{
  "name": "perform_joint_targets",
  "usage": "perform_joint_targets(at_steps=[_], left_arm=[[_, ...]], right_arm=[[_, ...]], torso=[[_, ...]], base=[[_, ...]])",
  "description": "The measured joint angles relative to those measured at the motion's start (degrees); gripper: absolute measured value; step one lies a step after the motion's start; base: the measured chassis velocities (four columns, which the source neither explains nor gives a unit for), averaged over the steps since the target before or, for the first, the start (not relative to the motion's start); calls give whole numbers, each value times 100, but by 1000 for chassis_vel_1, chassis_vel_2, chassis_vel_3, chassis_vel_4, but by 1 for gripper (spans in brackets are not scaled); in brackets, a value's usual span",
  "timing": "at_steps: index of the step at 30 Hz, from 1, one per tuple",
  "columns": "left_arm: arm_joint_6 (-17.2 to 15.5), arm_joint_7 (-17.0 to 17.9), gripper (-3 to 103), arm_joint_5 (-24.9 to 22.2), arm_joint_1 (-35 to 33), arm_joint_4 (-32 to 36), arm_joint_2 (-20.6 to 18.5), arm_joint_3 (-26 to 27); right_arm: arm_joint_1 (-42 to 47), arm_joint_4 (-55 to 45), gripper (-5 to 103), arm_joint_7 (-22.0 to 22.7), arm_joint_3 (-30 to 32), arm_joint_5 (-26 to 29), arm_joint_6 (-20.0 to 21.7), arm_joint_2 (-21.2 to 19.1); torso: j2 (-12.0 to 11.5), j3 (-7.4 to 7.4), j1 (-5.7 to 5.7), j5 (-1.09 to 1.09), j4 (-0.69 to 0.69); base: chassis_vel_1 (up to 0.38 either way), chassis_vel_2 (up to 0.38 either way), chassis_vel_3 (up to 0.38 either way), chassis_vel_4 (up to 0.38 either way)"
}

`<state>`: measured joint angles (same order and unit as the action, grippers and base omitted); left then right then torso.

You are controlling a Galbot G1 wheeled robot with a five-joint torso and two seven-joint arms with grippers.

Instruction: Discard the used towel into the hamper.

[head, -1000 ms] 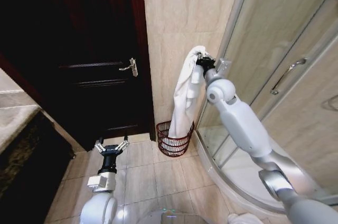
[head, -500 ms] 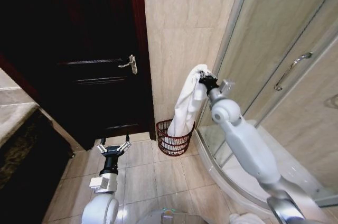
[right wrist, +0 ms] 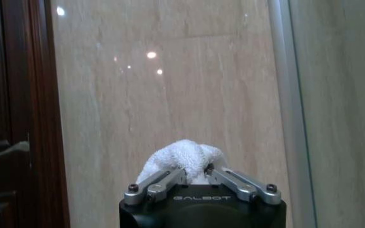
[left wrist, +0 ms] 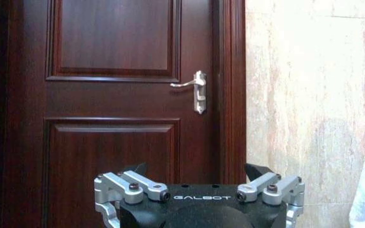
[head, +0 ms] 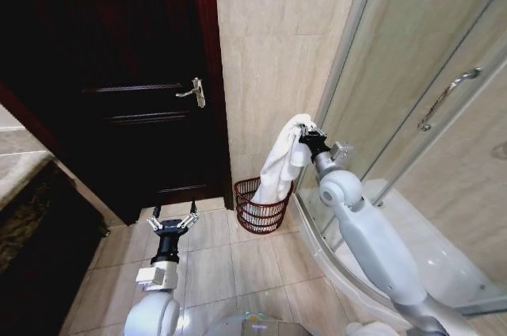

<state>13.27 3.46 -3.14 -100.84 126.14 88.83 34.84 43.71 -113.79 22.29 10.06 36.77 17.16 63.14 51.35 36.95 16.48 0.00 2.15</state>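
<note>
**Bathroom corner, as I see it from the feed**

I'm facing a dark wooden door [head: 135, 90] with a silver lever handle [head: 192, 92]. Beside it runs a beige marbled wall [head: 273, 59]. A glass shower enclosure [head: 428, 114] with a metal handle [head: 447, 98] stands alongside. Pale glossy floor tiles [head: 230, 269] catch the light.

White towel [head: 283, 163]; dark red-brown wire-mesh hamper [head: 261, 211]; dark mahogany door [head: 119, 82]; beige veined wall tiles [head: 273, 59].

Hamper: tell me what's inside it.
The white towel's lower end hangs into the hamper, its top pinched in the right tool. The towel and mesh hide the hamper's bottom.
</note>
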Motion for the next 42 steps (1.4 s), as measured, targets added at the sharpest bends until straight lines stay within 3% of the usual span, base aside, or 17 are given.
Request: perform_joint_targets(at_steps=[7, 22, 42], left_arm=[[2, 0, 100, 31, 17, -11, 14, -58], [19, -13, 100, 22, 38, -21, -10, -62], [8, -19, 100, 25, 14, 122, 137, -100]], right_arm=[[749, -311, 5, -126, 172, -310, -17, 107], [1164, -620, 5, -78, 254, -475, -18, 360], [2439, -828, 5, -888, 861, -1331, -450, 576]], torso=[[-214, -119, -95, 1, -1], [-598, -335, -264, 0, 0], [-1099, -620, -481, 0, 0]], base=[[-36, 30, 42, -38], [0, 0, 0, 0], [-2, 3, 1, -1]])
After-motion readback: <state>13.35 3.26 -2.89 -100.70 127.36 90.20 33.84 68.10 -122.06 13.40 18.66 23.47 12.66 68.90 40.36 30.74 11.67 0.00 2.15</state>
